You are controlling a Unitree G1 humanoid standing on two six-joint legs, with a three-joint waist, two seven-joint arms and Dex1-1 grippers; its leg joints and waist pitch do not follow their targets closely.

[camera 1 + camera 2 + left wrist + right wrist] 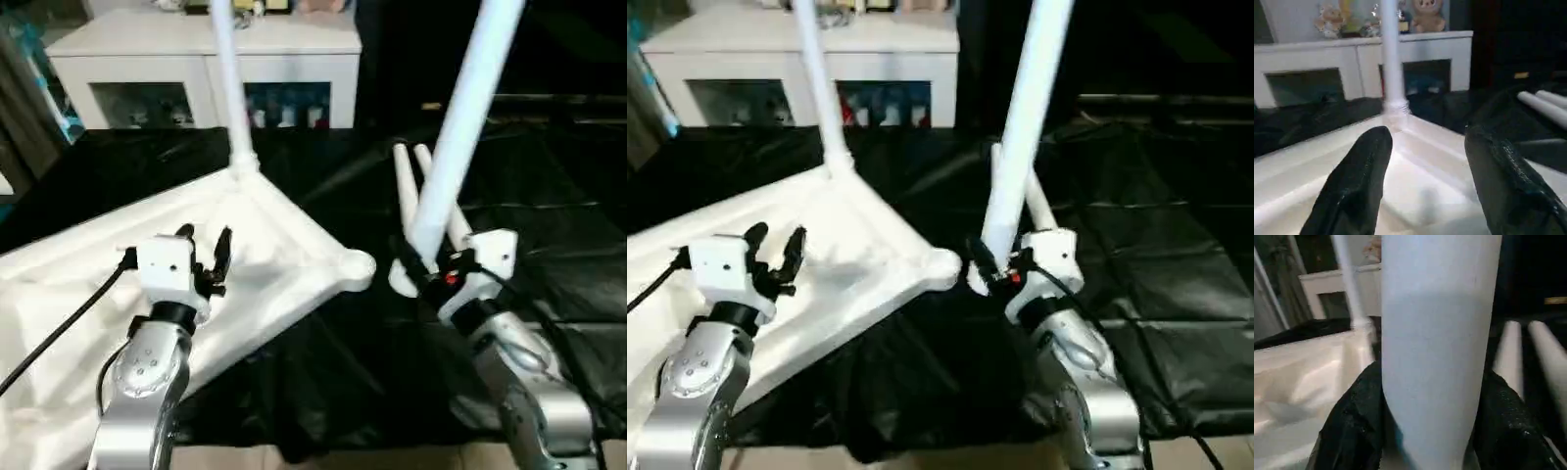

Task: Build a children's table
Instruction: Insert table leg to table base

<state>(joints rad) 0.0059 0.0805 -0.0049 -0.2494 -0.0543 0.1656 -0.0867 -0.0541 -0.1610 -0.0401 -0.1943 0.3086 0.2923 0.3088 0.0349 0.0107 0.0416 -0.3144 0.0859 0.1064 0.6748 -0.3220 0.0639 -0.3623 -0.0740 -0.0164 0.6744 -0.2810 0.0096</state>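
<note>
You are looking at one tabletop (pixel 265 245) and four legs. One leg (pixel 232 88) is already standing upright in the tabletop's far corner socket. A second leg (pixel 460 127) is being held up by the right gripper (pixel 431 276). Two spare legs (pixel 404 186) are lying side by side on the black cloth (pixel 549 245), just beyond the tabletop's near-right corner socket (pixel 355 266) and behind the held leg.

The right gripper is clamping its two black fingers (pixel 1352 426) on either side of the held leg's lower end, so its jaws are standing about half apart with the tube filling the gap. That leg is tilting away from the tabletop at its top, and its base is hanging just beside the near-right corner socket, not in it.

The left gripper (pixel 204 253) is hovering over the tabletop's underside, between the standing leg and the near edge, with its jaws standing a little over halfway apart and gripping nothing.

The tabletop is white plastic, lying upside down with raised ribs running toward the corners. The legs are long white tapering tubes. A white cabinet (pixel 196 59) with glass fronts is standing beyond the tabletop.
</note>
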